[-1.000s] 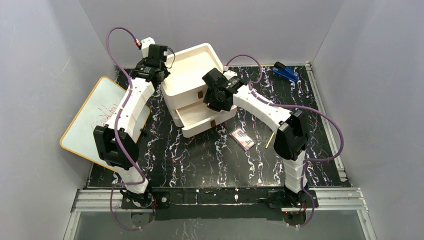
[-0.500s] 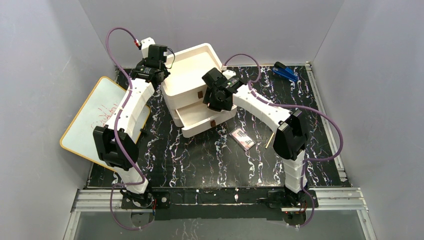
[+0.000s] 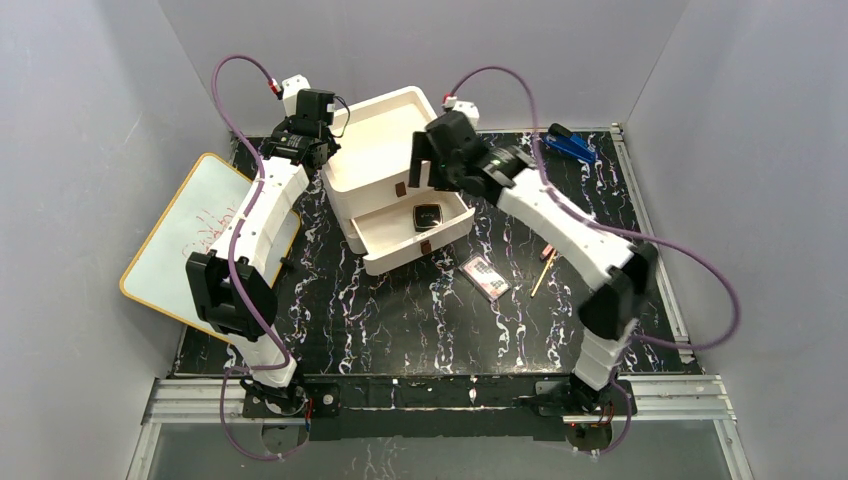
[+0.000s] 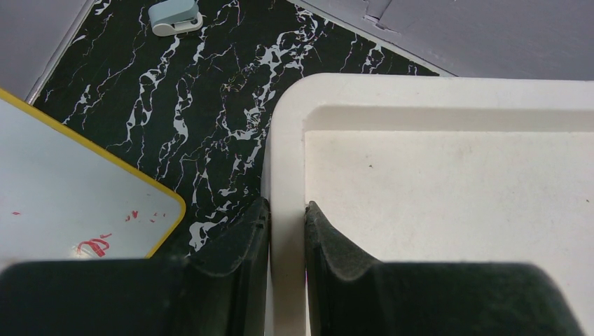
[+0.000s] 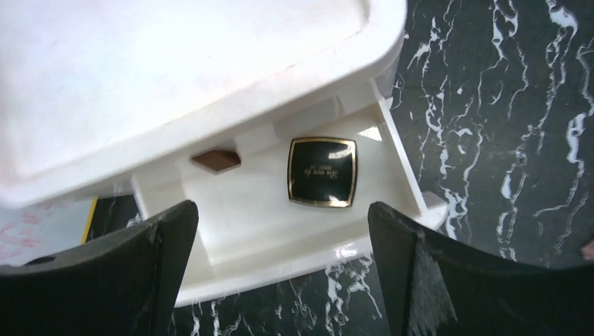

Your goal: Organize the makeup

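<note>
A square black compact (image 3: 427, 216) lies in the pulled-out lower drawer (image 3: 390, 240) of a white organizer (image 3: 375, 150); it also shows in the right wrist view (image 5: 322, 171). My right gripper (image 3: 428, 165) hovers open and empty above the drawer, its fingers (image 5: 161, 259) wide apart. My left gripper (image 4: 286, 220) is shut on the organizer's rim (image 4: 286, 161) at its back left corner. A rectangular multicolour palette (image 3: 487, 277) and a thin pink-and-yellow stick (image 3: 543, 268) lie on the table right of the drawer. Sponge and puff are out of view.
A white board with a yellow edge (image 3: 190, 240) lies at the left. A blue stapler-like object (image 3: 571, 145) sits at the back right. A small grey-white object (image 4: 174, 15) lies on the black marbled table (image 3: 420, 320) left of the organizer. Grey walls enclose the table.
My right gripper has lifted up and back from the lower drawer, leaving the black compact lying in it. The right arm's elbow has swung out to the right. The left arm has not moved.
</note>
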`<state>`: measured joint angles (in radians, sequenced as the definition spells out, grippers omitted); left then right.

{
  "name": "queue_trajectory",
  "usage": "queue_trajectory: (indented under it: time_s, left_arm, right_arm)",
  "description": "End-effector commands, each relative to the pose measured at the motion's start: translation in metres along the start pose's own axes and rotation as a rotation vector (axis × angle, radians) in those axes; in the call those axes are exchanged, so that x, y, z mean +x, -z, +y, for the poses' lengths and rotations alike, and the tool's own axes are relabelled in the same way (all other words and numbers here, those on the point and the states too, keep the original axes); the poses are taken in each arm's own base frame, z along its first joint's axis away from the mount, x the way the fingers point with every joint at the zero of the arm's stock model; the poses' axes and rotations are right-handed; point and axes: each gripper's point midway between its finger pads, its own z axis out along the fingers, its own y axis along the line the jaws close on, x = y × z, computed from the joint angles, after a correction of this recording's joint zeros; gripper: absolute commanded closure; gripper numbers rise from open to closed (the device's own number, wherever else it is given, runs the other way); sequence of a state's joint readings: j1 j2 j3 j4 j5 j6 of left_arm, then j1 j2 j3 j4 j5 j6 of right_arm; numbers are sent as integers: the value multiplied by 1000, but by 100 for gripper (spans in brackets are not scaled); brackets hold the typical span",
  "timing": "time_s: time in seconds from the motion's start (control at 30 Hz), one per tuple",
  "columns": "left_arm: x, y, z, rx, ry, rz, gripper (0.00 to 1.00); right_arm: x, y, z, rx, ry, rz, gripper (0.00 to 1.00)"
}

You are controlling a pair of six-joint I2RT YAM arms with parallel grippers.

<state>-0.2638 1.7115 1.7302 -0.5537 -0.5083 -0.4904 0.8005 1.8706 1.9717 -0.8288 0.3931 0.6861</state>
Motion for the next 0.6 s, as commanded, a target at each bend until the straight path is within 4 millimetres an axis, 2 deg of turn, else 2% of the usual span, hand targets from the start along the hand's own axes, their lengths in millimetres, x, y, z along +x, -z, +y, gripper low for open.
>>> queue_trajectory:
  time_s: [0.0,0.07,0.13,0.2,0.27,0.37,0.4,0.47,0.57]
  left_arm:
    - [73,-11,37,-117,-127,248,100]
    - [73,-12,37,-114,-130,248,100]
    - [74,-12,37,-109,-138,250,100]
    - [73,-11,36,-102,-146,250,100]
    - [72,-10,31,-72,-155,254,100]
    - [73,-8,16,27,-171,269,100]
    - [74,-7,10,65,-170,273,100]
    - [76,-5,-1,124,-163,284,100]
    - [77,-7,-2,128,-176,293,100]
  right_arm:
    - [-64,108,8,-270,210,-321,1]
    - [-57,132,2,-357,321,-396,1]
    - [-37,135,-16,-344,397,-373,1]
    - [-8,122,-41,-266,455,-256,1]
    - [29,103,-66,-195,505,-113,1]
    - [94,74,-96,-162,556,69,1]
    - [109,66,-101,-167,560,108,1]
    - [132,51,-110,-164,553,170,1]
    - [145,36,-119,-133,555,209,1]
